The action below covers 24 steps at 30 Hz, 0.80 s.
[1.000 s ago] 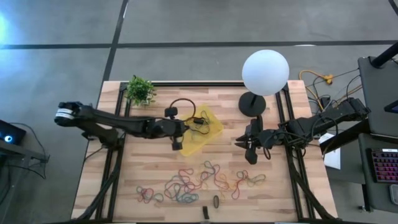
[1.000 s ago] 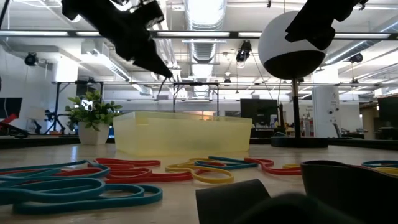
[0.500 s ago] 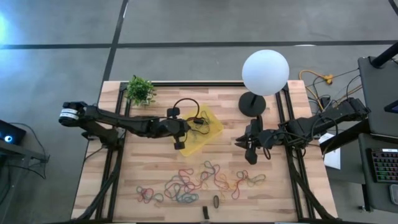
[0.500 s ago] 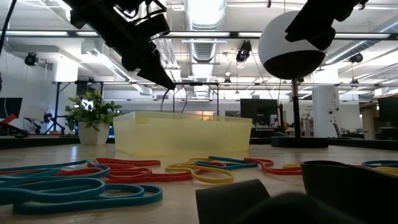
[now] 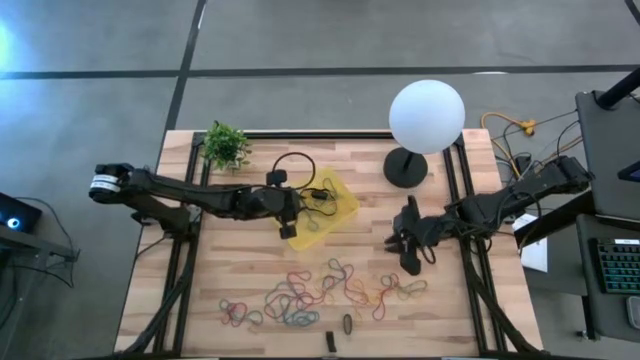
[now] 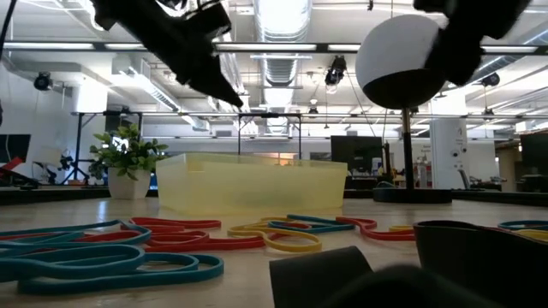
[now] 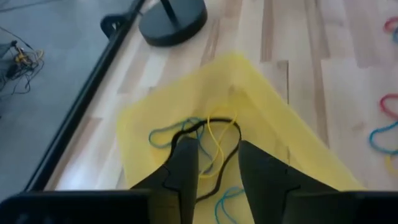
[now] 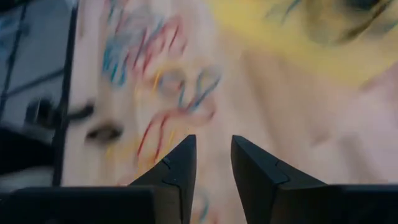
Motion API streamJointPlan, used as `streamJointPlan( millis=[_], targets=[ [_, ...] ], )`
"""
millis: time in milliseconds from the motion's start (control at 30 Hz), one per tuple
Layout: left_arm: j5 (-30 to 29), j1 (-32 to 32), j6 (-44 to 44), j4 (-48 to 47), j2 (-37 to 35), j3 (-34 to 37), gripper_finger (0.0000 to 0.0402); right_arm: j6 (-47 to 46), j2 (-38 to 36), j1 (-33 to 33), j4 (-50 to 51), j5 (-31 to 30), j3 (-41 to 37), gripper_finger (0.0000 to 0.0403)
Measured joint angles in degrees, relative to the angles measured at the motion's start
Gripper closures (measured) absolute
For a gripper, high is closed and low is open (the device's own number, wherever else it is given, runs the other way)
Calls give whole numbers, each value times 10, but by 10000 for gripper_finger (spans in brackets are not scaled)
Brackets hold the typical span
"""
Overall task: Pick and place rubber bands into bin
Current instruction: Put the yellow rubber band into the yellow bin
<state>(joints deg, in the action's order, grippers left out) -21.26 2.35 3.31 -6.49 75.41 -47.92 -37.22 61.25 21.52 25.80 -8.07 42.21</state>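
Left gripper (image 7: 214,155): poised just above the yellow bin (image 5: 343,211), fingers parted with a clear gap and nothing pinched between them; a judgement: this is the drop position, so bands fall inside the bin's walls.
Bands in bin (image 7: 205,134): a few thin loops, yellow, blue and black, lie loose on the bin's floor directly beyond the left fingertips.
Right gripper (image 5: 408,250): to the lamp side of the bin, above bare wood near the heap, fingers apart and empty; likely heading for the next pick.
Loose rubber bands (image 5: 310,290): scattered on the table in front of the bin, red, blue, green and yellow, well outside it; most of the task remains.
Lamp base (image 5: 405,167): to the right of the bin, clear of both arms.
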Motion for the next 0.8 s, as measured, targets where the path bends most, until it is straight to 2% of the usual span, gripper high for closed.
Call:
streamJointPlan(
  millis=[167, 333, 400, 533, 800],
  targets=[
    [0, 0, 0, 1, -32, -3, 301, -54, 26, 64, -7, 49, -42, 324],
    [-1, -1, 0, 2, -54, -3, 301, -96, 61, 131, -9, 51, -52, 332],
    [-7, -1, 0, 1, -58, -3, 301, -97, 76, 148, -12, 33, -49, 332],
    [-27, -1, 0, 0, -59, -3, 301, -89, 118, 158, -14, -7, -37, 325],
    [-31, -1, 0, 0, -59, -3, 301, -57, 217, 158, -27, 12, -21, 310]
  ],
)
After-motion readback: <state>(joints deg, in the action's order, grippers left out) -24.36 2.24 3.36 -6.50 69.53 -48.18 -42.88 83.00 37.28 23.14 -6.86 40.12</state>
